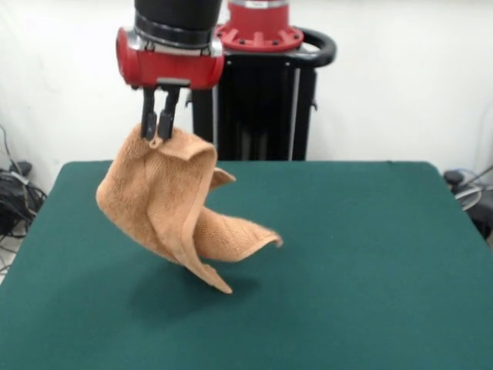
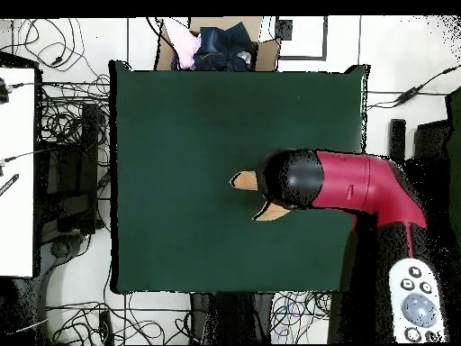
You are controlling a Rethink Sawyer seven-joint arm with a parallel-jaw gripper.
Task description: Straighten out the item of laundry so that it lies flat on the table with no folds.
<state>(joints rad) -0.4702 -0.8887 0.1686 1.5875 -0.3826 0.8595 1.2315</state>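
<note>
Green bench (image 1: 370,293) fills the lower frame, and above its left-centre the towel (image 1: 169,208) hangs crumpled, its lowest point near or brushing the felt, pinched at one top edge by the gripper (image 1: 159,123) fingers, so lower while dragging sideways to unroll the folds before letting go.
</note>
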